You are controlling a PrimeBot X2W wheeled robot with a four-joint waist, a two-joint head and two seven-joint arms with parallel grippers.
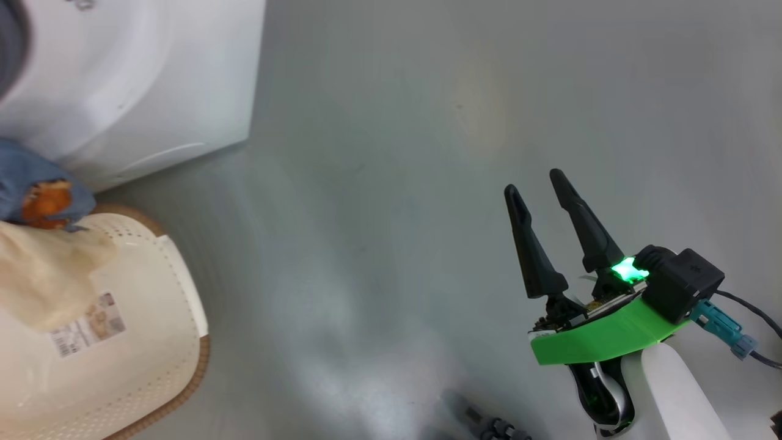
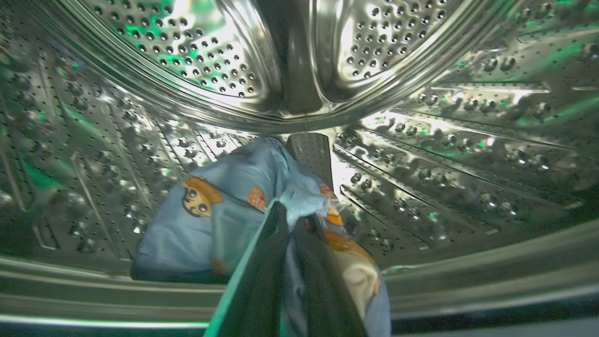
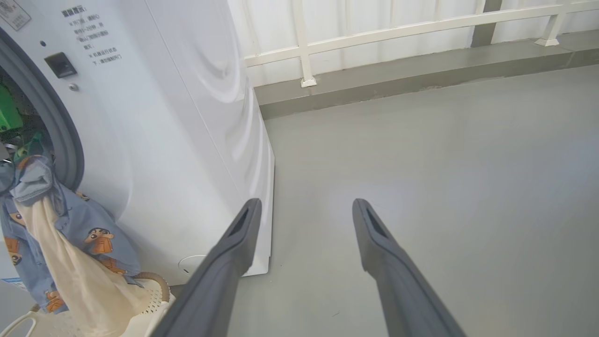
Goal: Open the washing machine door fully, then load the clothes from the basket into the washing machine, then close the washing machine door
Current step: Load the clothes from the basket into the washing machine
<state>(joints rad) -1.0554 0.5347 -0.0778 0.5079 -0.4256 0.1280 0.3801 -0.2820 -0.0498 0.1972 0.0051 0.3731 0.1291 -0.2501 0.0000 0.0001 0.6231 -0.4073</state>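
Currently left end effector point(image 2: 295, 213) pinches the clothes point(image 2: 220, 220) inside the drum point(image 2: 421, 164), right end effector point(image 1: 533, 182) gapes empty, but they trail over the gasket point(image 3: 63, 131) toward the basket point(image 1: 153, 293), so releasing now risks slide-out.

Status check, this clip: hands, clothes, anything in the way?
Left hand shut on clothes inside the drum. Right hand open, idle over floor. Fabric tail hangs past the gasket over the basket; nothing else in the way.
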